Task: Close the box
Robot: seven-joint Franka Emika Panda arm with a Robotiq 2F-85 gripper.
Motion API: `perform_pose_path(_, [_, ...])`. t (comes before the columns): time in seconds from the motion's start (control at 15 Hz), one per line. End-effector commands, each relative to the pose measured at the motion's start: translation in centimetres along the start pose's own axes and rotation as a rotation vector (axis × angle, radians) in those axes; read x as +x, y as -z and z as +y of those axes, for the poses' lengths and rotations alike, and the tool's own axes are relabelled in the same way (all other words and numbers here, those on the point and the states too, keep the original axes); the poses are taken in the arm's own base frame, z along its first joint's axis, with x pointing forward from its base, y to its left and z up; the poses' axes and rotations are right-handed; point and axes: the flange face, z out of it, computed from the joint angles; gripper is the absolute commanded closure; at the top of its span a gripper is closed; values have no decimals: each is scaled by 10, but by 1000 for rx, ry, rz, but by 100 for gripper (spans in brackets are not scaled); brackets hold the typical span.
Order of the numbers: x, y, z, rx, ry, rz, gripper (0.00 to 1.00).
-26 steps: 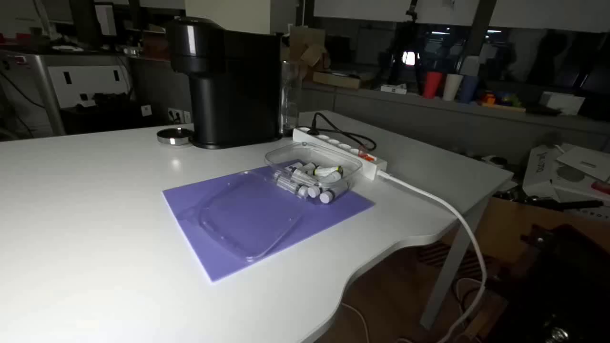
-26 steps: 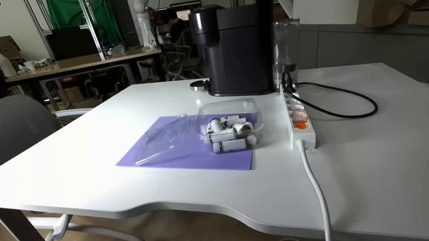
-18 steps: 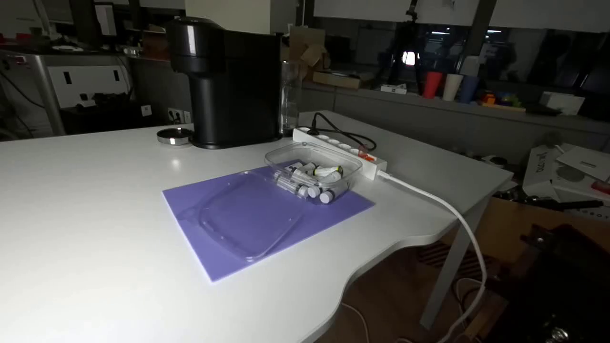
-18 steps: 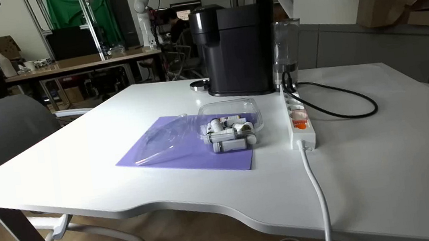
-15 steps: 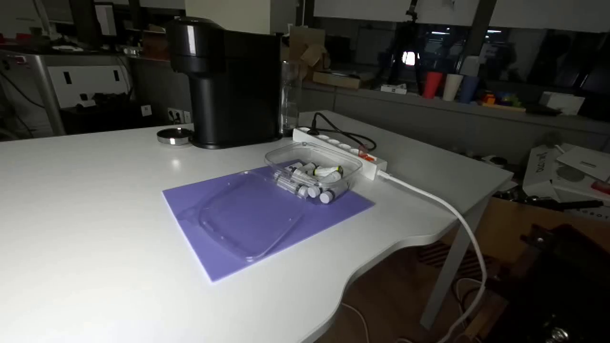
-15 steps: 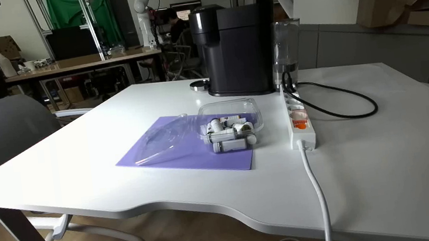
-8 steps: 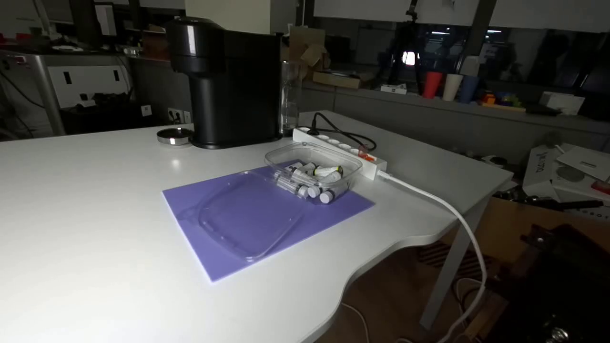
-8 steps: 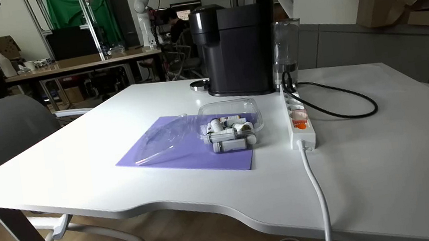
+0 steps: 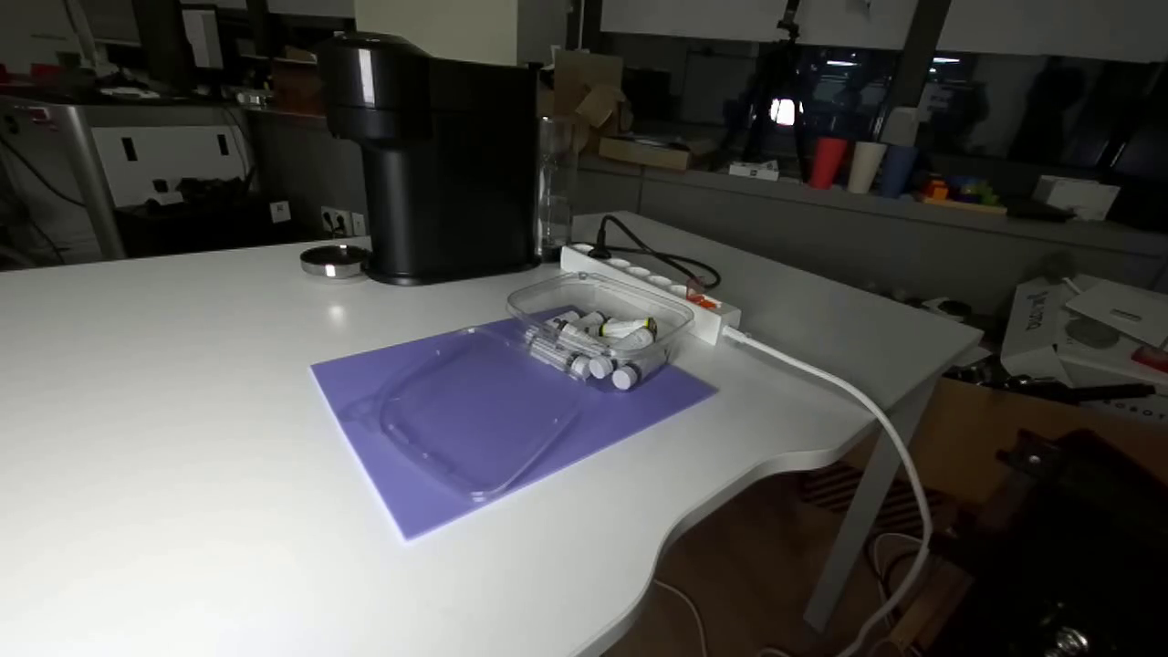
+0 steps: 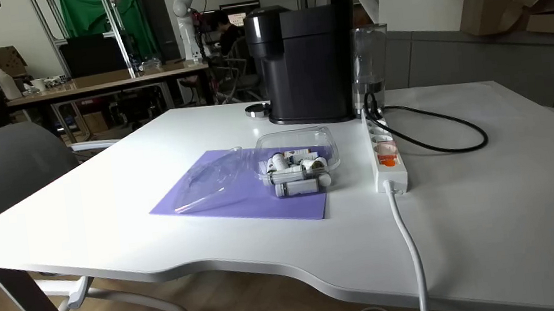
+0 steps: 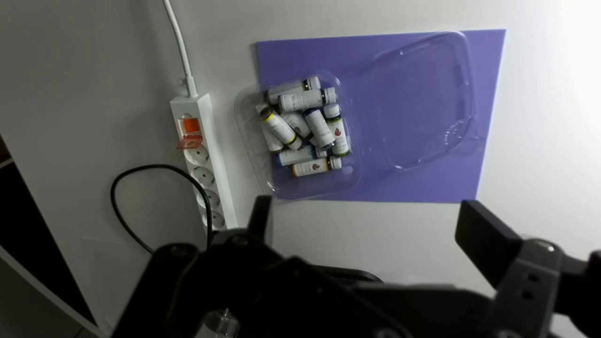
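Box: uncovered, partly on the mat; we see vials inside.
Lid: open, over the mat.
Tool: released; we see it spread wide apart.

White table, grey chair, perhaps wooden floor

In the wrist view, the shallow clear plastic box sits upright, uncovered, at the nine o'clock end of a rectangular purple sheet, its transparent rounded lid folded back toward three o'clock.
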Motion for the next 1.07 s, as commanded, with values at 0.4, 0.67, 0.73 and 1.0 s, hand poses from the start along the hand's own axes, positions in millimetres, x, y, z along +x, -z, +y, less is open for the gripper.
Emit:
perform_pose_path(0.4, [41, -110, -82, -103, 210, -181, 0])
perform_pose_path(0.67, [30, -122, -102, -71, 249, -209, 0])
perform_pose_path(0.73, [29, -124, -108, -71, 254, -211, 0])
perform_pose_path(1.0, [29, -131, -116, -75, 247, -205, 0])
